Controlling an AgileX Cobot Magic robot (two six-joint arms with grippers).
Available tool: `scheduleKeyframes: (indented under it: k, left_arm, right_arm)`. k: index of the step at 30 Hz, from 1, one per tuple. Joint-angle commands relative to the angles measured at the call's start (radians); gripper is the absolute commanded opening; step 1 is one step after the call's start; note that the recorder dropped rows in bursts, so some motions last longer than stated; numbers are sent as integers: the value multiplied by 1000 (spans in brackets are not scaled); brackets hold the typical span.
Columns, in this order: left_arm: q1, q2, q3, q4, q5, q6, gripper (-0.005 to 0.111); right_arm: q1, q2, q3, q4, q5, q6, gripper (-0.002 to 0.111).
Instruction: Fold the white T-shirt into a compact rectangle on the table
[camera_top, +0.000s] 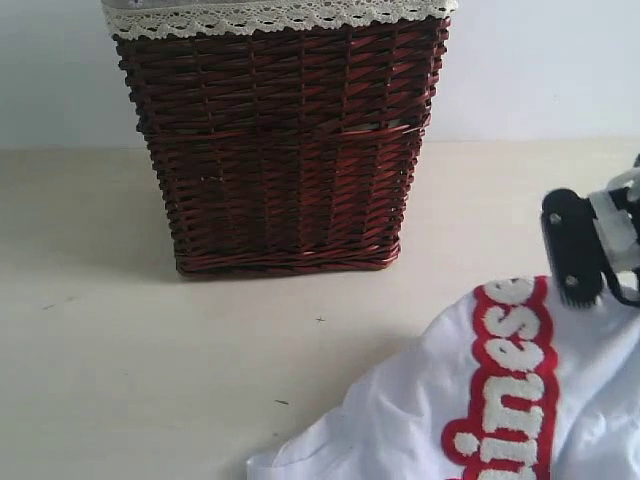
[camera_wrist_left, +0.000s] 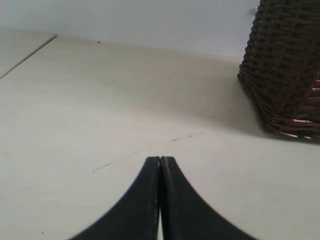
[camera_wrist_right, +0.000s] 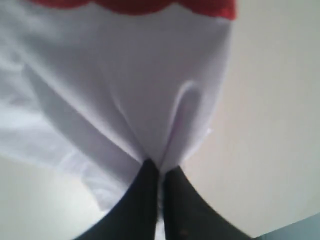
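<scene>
1. Only the right wrist view shows the right gripper pinching a soft white T-shirt fold.
2. Left gripper closed, empty, above the matte table.
3. Exterior: shirt on the table's right side, woven basket near the far edge.

The left gripper and right gripper have smooth black fingers tapering to narrow tips; the right's body is white, its pad ribbed

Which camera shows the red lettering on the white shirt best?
The exterior view: the red lettering runs across the white T-shirt, several letters legible. The right wrist view catches only a blurred sliver of it beyond the right claw pinching the cloth. The left wrist view shows none, just table and basket.
</scene>
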Motion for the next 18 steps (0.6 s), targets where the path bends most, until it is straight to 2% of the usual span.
scheduleKeyframes:
  k: [1,13,16,18]
  left_arm:
    - [-3,-6,-4,0,-13,-2,0]
    - [-3,-6,-4,0,-13,-2,0]
    - [-3,-6,-4,0,-13,-2,0]
    - [-3,-6,-4,0,-13,-2,0]
  right_arm:
    - [-6,-7,-3,55,214,-208,0]
    - [-8,-16,146,460,214,-480,1]
    - [-8,-26,182,460,214,-495,11]
    - [-8,-48,205,445,214,-495,25]
